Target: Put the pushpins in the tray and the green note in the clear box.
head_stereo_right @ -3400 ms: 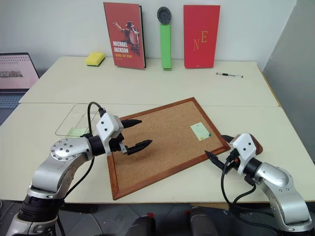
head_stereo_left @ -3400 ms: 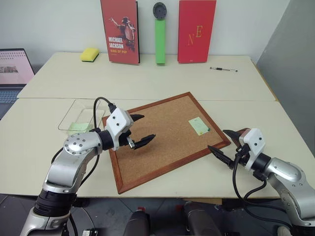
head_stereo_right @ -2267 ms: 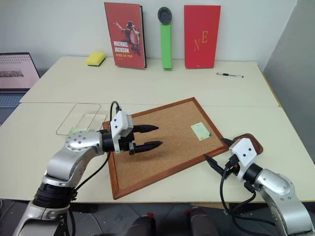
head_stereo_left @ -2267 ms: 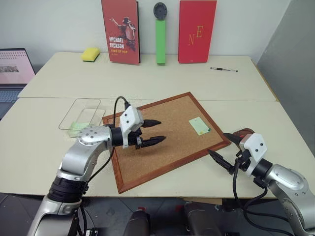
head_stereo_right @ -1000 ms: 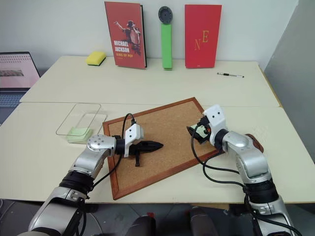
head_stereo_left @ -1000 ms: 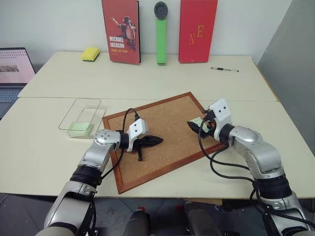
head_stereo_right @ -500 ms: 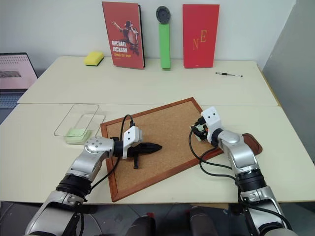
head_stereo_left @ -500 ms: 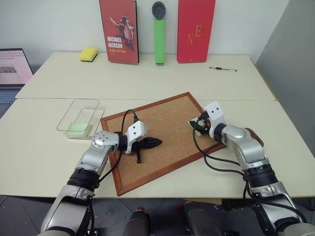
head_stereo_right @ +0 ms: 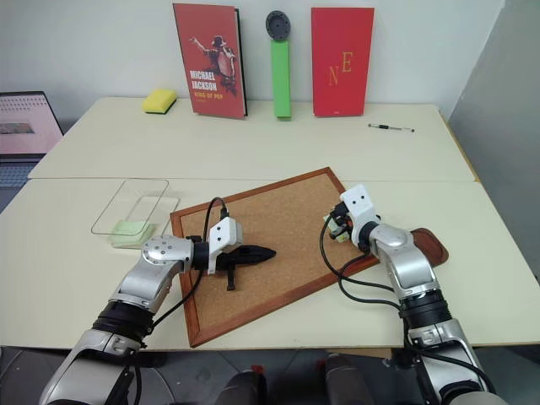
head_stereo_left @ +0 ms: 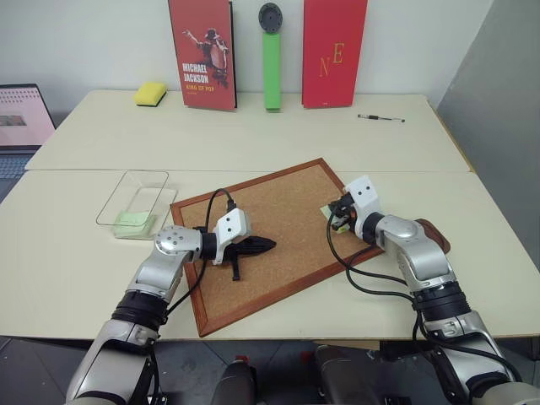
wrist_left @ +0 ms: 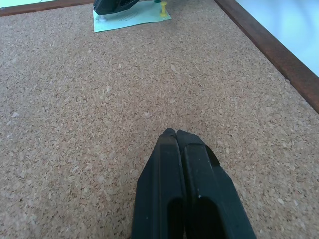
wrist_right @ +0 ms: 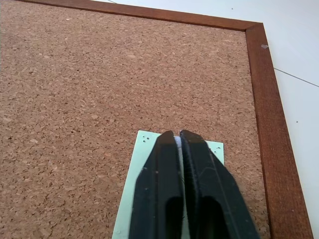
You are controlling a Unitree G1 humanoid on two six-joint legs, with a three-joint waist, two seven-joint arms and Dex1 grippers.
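Note:
The green note (wrist_right: 149, 199) lies flat on the cork board (head_stereo_left: 287, 219) near its right edge. My right gripper (wrist_right: 175, 134) is shut with its tips down on the note's far edge. Something small and pale sits between the tips, and I cannot tell what it is. A yellow-green pushpin (wrist_left: 162, 6) stands in the note beside the right gripper (wrist_left: 117, 5). My left gripper (wrist_left: 174, 133) is shut and empty, low over the middle of the board (head_stereo_left: 263, 245). The brown tray (head_stereo_left: 437, 234) lies behind my right forearm. The clear box (head_stereo_left: 143, 181) sits left of the board.
A pale green slip (head_stereo_left: 131, 221) lies in the near end of the clear box. At the back stand two red books (head_stereo_left: 202, 55), a green upright bar (head_stereo_left: 271, 72) and a yellow sponge (head_stereo_left: 151, 93). A pen (head_stereo_left: 381, 118) lies back right, a laptop (head_stereo_left: 24, 126) far left.
My right gripper has closed from open, its tips settling onto the note's edge. The left gripper has closed and come down low over the board.

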